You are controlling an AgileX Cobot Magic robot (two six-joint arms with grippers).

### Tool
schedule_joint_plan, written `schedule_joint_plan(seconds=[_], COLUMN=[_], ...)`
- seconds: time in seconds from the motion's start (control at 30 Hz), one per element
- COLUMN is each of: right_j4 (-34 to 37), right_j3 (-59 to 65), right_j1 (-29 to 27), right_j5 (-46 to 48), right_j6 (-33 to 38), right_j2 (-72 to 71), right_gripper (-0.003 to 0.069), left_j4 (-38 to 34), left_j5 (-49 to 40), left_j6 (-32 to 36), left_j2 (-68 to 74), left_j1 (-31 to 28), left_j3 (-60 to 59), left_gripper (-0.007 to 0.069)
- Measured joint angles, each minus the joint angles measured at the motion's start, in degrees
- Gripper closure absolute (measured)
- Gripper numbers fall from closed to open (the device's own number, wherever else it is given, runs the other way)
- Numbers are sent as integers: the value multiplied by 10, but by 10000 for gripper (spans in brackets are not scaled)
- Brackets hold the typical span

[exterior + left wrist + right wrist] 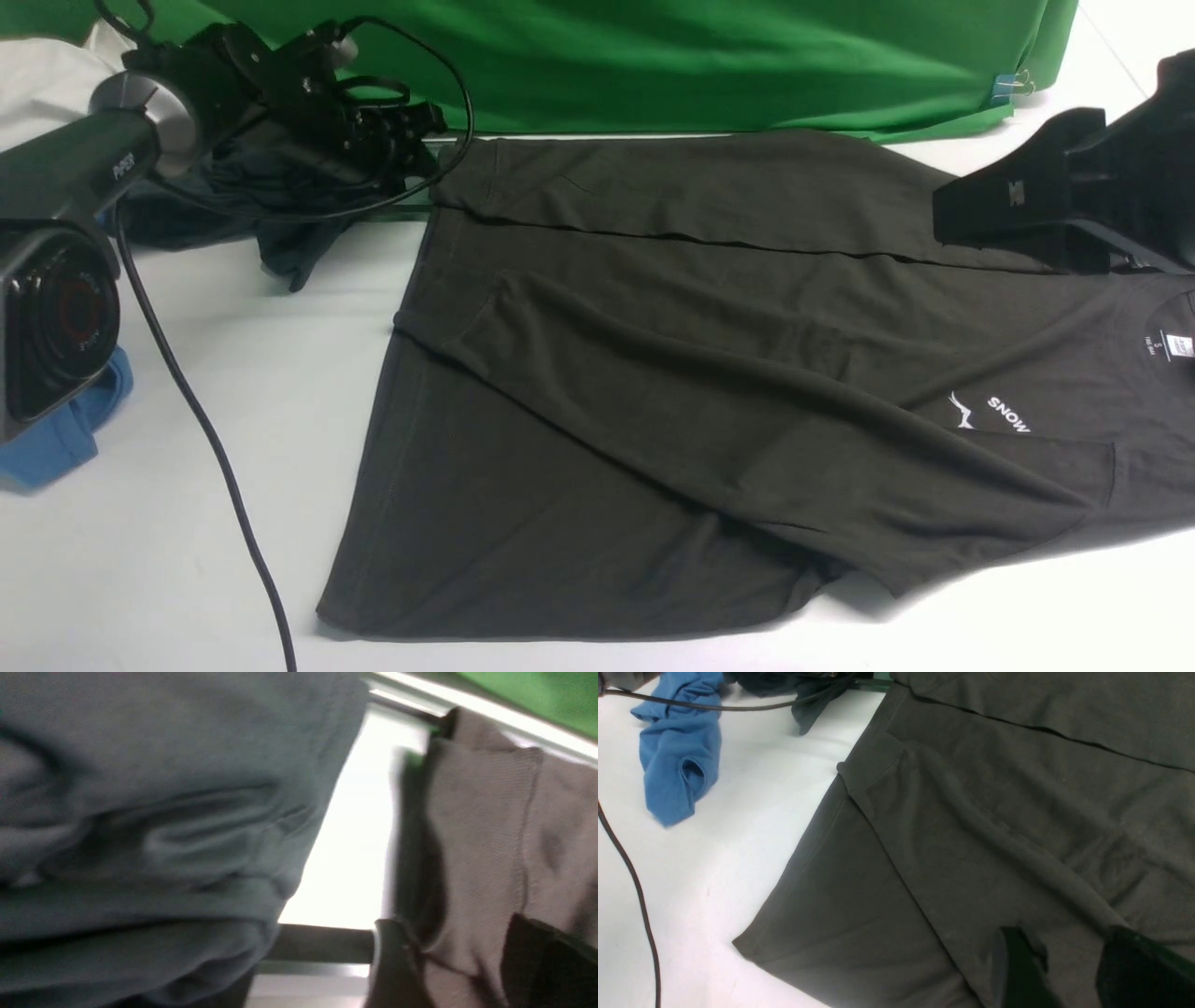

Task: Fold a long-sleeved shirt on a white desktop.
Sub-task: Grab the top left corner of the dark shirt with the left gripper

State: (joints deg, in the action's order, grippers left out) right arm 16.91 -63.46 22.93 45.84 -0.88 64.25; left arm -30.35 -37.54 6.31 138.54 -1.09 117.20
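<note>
The shirt (653, 373) is spread flat on the desktop (187, 560), from the middle toward the right edge. Its hem is turned to the left edge and its neck to the right edge. The far side of the shirt is laid close along the far edge, just beside the green cloth (700, 56). One sleeve is folded over the body along this far side. The other sleeve is laid slantwise across the body, and its cuff (448, 317) is placed near the hem. The white "SNOW" lettering (1008, 415) and the neck label (1167, 345) are seen at the right end.

The left gripper (453, 924) is held at the far left corner of the shirt. In the left wrist view its jaws are seen apart, and a ribbed part of the shirt is seen between the two fingers (397, 961). Whether the cloth is touched by them cannot be told.

The right gripper (1062, 933) is held over the right part of the shirt, near the far shoulder. Its jaws are also seen apart, and only flat cloth is seen under them.

A teal-grey garment (280, 233) is heaped near the far left corner of the desktop, just beside the left gripper. A blue garment (677, 760) is laid by the left edge, well apart from the shirt. A black cable (205, 439) is run across the desktop on the left side, toward the near edge.
</note>
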Motion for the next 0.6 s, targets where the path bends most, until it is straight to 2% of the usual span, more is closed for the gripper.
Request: schedule_joint_plan(seconds=[0.1, 0.3, 0.43, 0.6], right_j4=[0, 0, 0, 0], right_j3=[0, 0, 0, 0], right_j1=[0, 0, 0, 0], right_j5=[0, 0, 0, -1], right_j6=[0, 0, 0, 0], right_j2=[0, 0, 0, 0], right_gripper=[418, 418, 418, 418], left_j4=[-7, -36, -75, -85], left_j5=[9, 11, 11, 13], left_j6=[12, 23, 60, 69], left_j2=[3, 20, 26, 26], left_j1=[0, 0, 0, 0], left_j3=[1, 1, 1, 1], left_gripper=[234, 245, 286, 351])
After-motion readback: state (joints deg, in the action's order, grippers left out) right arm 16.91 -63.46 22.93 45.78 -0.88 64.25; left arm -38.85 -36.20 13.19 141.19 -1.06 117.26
